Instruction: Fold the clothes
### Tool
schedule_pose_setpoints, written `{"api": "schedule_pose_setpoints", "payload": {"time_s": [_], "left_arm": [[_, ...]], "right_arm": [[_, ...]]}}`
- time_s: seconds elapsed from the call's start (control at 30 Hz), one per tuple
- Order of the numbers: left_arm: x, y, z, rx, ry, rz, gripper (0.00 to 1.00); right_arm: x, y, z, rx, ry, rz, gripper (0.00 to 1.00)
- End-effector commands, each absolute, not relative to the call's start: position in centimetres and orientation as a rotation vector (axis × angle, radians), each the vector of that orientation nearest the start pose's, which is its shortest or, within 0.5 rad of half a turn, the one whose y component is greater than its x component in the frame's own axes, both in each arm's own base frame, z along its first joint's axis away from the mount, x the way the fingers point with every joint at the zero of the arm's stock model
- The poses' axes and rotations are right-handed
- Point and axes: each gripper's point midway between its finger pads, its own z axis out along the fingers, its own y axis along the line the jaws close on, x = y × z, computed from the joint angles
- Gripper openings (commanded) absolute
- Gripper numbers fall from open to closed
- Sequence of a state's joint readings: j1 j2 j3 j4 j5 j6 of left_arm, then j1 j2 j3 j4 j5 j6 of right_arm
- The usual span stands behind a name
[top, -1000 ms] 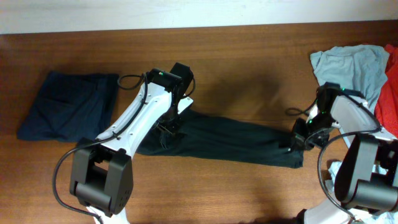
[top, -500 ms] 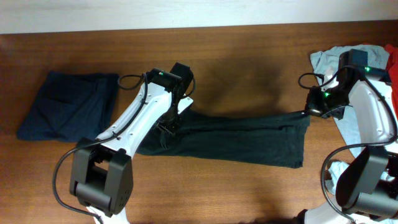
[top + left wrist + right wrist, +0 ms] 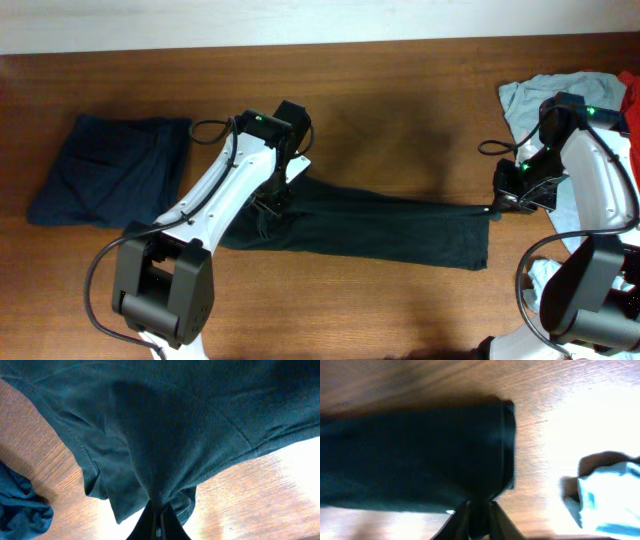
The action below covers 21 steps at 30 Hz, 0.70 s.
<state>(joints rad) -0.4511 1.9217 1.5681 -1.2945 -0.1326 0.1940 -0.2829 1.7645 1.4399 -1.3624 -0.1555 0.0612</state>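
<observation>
1. Black T-shirt (image 3: 380, 228) lies as a long flat band across the wooden table (image 3: 400, 90), stretched between both arms.
2. Left gripper (image 3: 161, 524) is clenched on a bunched pinch of its left end.
3. Right gripper (image 3: 479, 521) sits at the right end's corner; the view is blurred, so I cannot tell if it is clamped or loosened.
4. Likely step: smoothing the lengthwise fold. Next move calls for carrying one end over the other, edges aligned.

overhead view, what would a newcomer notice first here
A long dark garment lies stretched across the middle of the table, with the left gripper pinching one end and the right gripper the other. A folded navy garment sits at the far left, and a light-blue garment is heaped at the right edge.
</observation>
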Motion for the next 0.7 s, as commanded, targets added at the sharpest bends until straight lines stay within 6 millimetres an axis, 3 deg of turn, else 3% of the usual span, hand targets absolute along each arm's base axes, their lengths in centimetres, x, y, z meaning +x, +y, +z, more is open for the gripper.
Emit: {"api": "schedule_pose_setpoints", "payload": {"time_s": [0.0, 0.03, 0.1, 0.17, 0.3, 0.5, 0.6, 0.67], "left_arm": [[32.3, -12.6, 10.1, 1.011, 2.994, 0.241, 0.02], [32.3, -12.5, 10.1, 1.011, 2.995, 0.241, 0.02], [32.3, -12.6, 10.1, 1.011, 2.994, 0.241, 0.06], [32.3, -12.6, 10.1, 1.011, 2.994, 0.241, 0.20], [32.3, -12.5, 10.1, 1.011, 2.994, 0.242, 0.35], [32.6, -12.0, 10.2, 1.006, 2.986, 0.293, 0.42], [33.7, -11.1, 10.2, 0.828, 3.001, 0.305, 0.50], [34.6, -10.7, 10.1, 0.715, 3.014, 0.220, 0.52]], "right_arm": [[28.2, -6.9, 11.5, 0.568, 3.185, 0.156, 0.19], [28.2, -6.9, 11.5, 0.568, 3.185, 0.156, 0.22], [28.2, -6.9, 11.5, 0.568, 3.185, 0.156, 0.45], [28.3, -6.9, 11.5, 0.567, 3.185, 0.155, 0.52], [28.3, -6.9, 11.5, 0.567, 3.183, 0.155, 0.54], [28.7, -5.8, 11.6, 0.568, 3.165, 0.263, 0.54], [28.7, -5.7, 11.6, 0.568, 3.164, 0.266, 0.54], [28.7, -5.7, 11.6, 0.568, 3.164, 0.266, 0.54]]}}
